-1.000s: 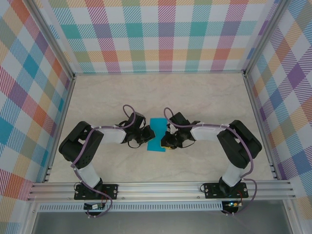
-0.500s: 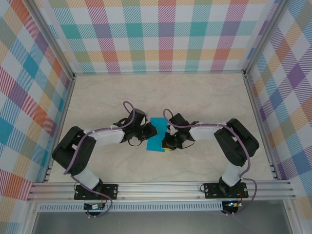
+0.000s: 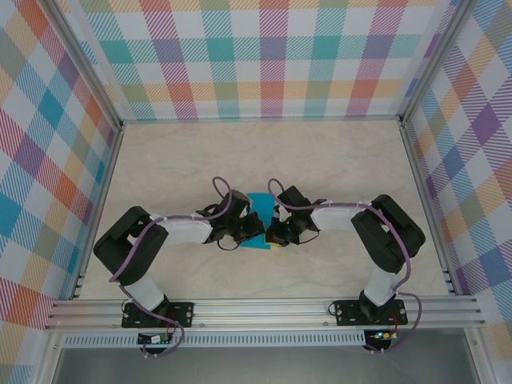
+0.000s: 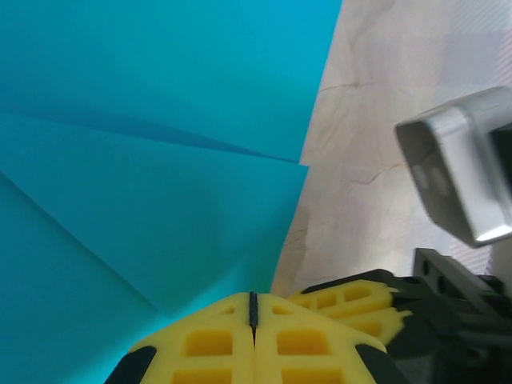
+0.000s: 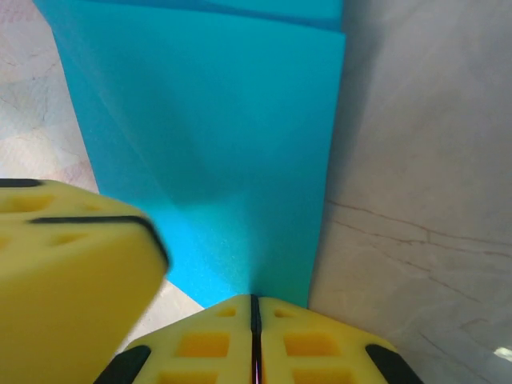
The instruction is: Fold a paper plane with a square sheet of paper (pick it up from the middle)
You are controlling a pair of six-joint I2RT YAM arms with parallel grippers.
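While the creased square sheet of paper (image 3: 259, 205) sits at centre frame in the top view, the left gripper (image 4: 253, 308) is shut over it and the right gripper (image 5: 254, 308) pinches its frame-right edge, over the pale marbled table (image 3: 336, 160).

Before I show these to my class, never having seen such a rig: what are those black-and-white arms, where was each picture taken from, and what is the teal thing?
Two robot arms, left arm and right arm, stand bolted at the near edge of a table. One picture looks down from above; the other two come from cameras on the wrists. The teal thing is a creased sheet of paper. Both arms' yellow jaws are shut, the right one seemingly pinching its edge, the left one moving over it.
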